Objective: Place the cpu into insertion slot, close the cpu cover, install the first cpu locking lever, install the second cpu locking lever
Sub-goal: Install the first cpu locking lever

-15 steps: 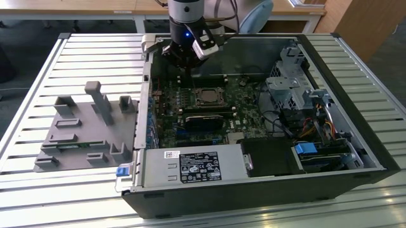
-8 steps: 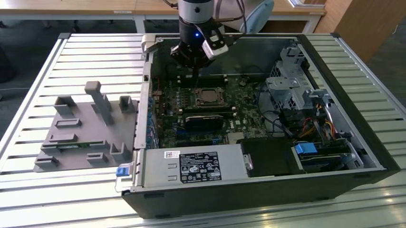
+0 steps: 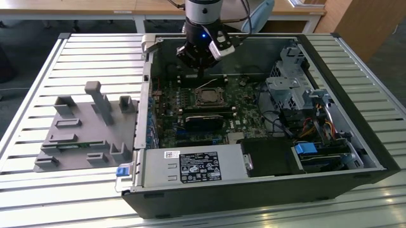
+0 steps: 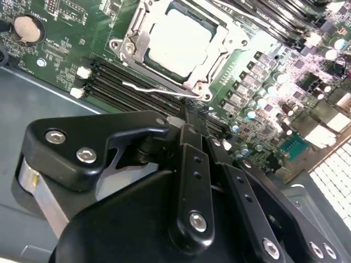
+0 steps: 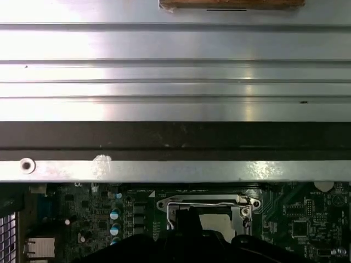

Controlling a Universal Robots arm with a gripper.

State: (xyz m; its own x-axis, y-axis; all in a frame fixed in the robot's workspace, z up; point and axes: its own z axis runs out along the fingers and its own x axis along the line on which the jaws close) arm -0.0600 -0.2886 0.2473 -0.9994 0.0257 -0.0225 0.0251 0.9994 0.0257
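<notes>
An open black computer case (image 3: 254, 194) lies on a slatted metal surface (image 3: 95, 57). Beyond the case, wooden-topped tables (image 3: 76, 5) stand at the room's edge. On the surface just beside the case, on the exterior view's left, sits a grey moulded fixture tray (image 3: 82, 128).

Inside the case is a green circuit board (image 4: 60, 66). The cpu (image 4: 178, 41) lies in the insertion slot (image 3: 197, 97), near the middle of the case. The cpu cover (image 4: 137, 46) lies flat over the slot, framing the chip's pale metal face. A thin wire locking lever (image 4: 159, 89) stands free beside the cover.

The gripper (image 3: 201, 75) hangs inside the case, just above the board and near the slot's far side. The jaws are closed, with nothing between them.
</notes>
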